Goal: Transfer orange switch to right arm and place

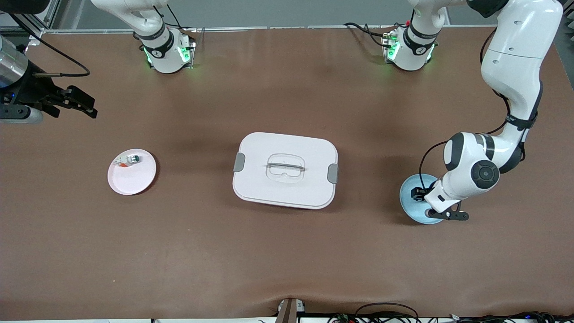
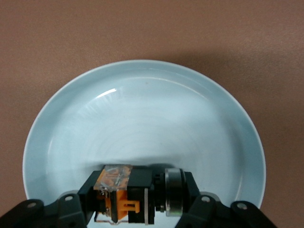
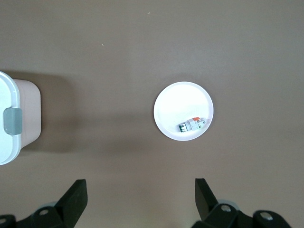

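Left tool point(image 2: 137, 197) clamps orange switch point(image 2: 124, 194) in blue plate point(image 2: 142, 118).

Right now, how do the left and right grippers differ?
The left gripper is down in the blue plate, shut on the orange switch; the right gripper is open and holds nothing. The left sits low at the left arm's end of the table; the right hangs high over bare table near the white plate, waiting. Both are black two-finger grippers.
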You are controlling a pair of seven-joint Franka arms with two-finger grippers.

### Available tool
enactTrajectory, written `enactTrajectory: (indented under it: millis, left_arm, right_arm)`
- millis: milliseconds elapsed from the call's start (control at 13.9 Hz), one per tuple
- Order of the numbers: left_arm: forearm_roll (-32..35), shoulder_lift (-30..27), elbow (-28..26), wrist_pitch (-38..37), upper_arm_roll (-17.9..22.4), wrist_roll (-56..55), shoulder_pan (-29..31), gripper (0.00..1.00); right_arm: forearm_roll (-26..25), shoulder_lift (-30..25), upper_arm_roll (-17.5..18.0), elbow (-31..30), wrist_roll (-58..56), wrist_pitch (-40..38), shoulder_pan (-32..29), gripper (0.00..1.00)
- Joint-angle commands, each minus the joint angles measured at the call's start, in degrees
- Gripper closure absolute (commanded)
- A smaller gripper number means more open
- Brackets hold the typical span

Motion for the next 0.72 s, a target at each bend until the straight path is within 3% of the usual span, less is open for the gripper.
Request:
enactTrajectory:
  millis: [0, 648]
  left_arm:
    - [0.82, 0.2, 0.0, 0.85, -0.25, 0.54, 0.3, 0.72]
    - [0.82, -2.51, -0.09, -0.11, -0.34, 0.8, 0.47, 0.72]
  right_arm:
    - [-0.05, -0.37, -0.07, 0.45, -0.15, -0.16, -0.29, 0.0]
    - [-0.4, 4.89, -0.16, 1.77, 0.28, -3.59, -0.64, 0.0]
